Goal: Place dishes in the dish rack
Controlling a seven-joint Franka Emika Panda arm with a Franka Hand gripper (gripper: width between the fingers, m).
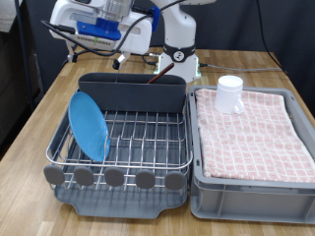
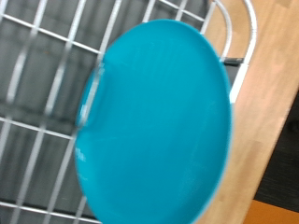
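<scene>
The wooden tabletop (image 1: 30, 172) carries everything in the exterior view. On it, toward that view's right, sits a grey bin (image 1: 251, 192) lined with a pink checked cloth (image 1: 254, 133). Just beside it on the left stands the dish rack (image 1: 128, 147), a silver wire grid in a dark grey tray, with a tall grey utensil compartment (image 1: 133, 93) along its far side.

The robot arm (image 1: 108, 25) hangs above the far end of the tabletop, well above the rack; its white and blue body shows near the exterior view's top, and the hand there is wide open, though its fingers do not appear in the wrist view.

The bright-blue plate (image 1: 89, 125) stands on edge in the rack's left part, leaning between the wires; the wrist view shows the plate (image 2: 154, 121) large, with rack wires behind it.

The small white mug (image 1: 229, 93) sits on the cloth in the bin's far corner. A dark spoon handle (image 1: 167, 76) seems to stick up from the utensil compartment.
</scene>
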